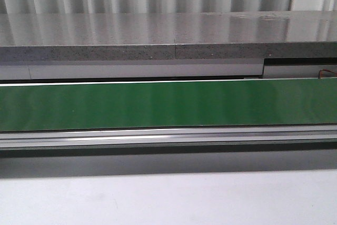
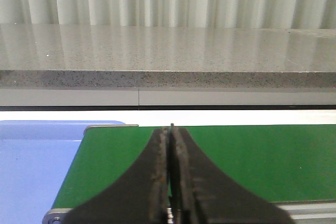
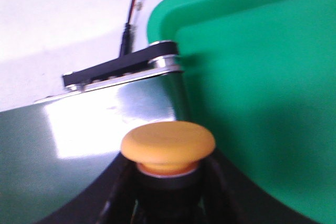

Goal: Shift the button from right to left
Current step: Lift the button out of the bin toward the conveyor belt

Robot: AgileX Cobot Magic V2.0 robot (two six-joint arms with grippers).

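Note:
The button (image 3: 168, 145) shows only in the right wrist view: a round yellow-orange cap on a black collar, its body hidden between the fingers. My right gripper (image 3: 168, 177) is shut on it, held over the end of the green belt (image 3: 63, 150), next to a green tray (image 3: 262, 77). My left gripper (image 2: 169, 130) is shut with nothing in it, and hangs over the green belt (image 2: 252, 156) near that belt's other end. The front view shows the green belt (image 1: 158, 104) bare, with neither gripper nor the button in it.
A blue tray (image 2: 31, 166) lies beside the belt end under my left gripper. A black bracket (image 3: 121, 66) with a cable sits at the belt end by the green tray. A grey stone ledge (image 1: 158, 35) runs behind the belt, with a corrugated wall beyond it.

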